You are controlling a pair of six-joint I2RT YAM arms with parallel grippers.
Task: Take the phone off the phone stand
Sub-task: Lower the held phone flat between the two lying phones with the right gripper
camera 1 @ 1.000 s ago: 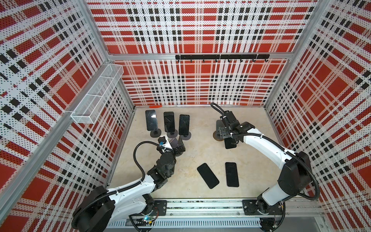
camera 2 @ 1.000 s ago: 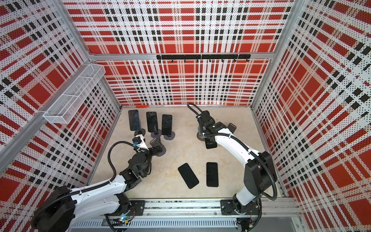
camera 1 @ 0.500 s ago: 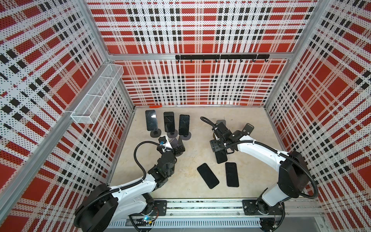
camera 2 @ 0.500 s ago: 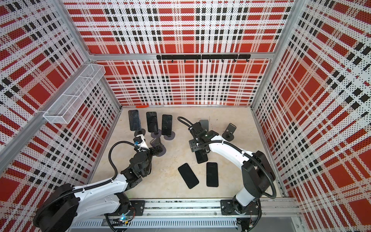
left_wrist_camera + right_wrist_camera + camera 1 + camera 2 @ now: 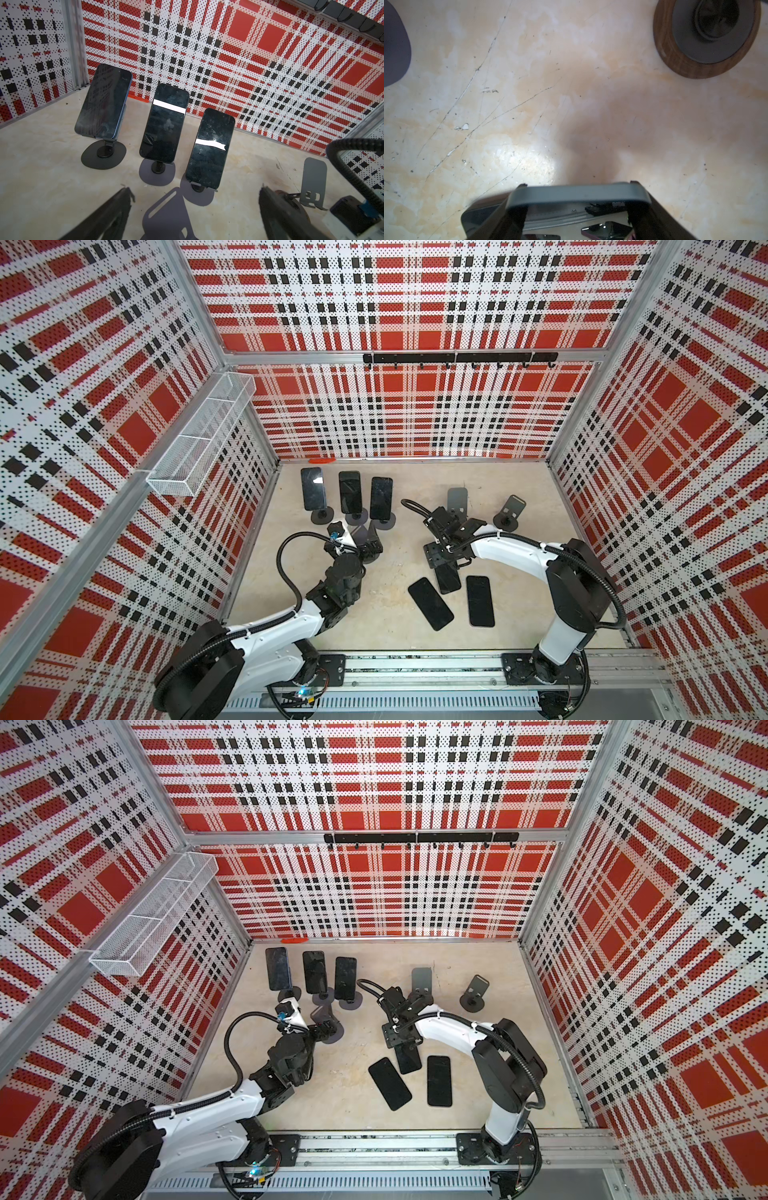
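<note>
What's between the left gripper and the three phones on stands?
An empty stand sits just ahead of the left gripper, between its open jaws and the nearest phone.

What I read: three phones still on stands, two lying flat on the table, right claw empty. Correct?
No. The right claw isn't empty: it is shut on a phone, as the right wrist view shows. The three phones on stands and the two flat phones on the table are as you say.
</note>
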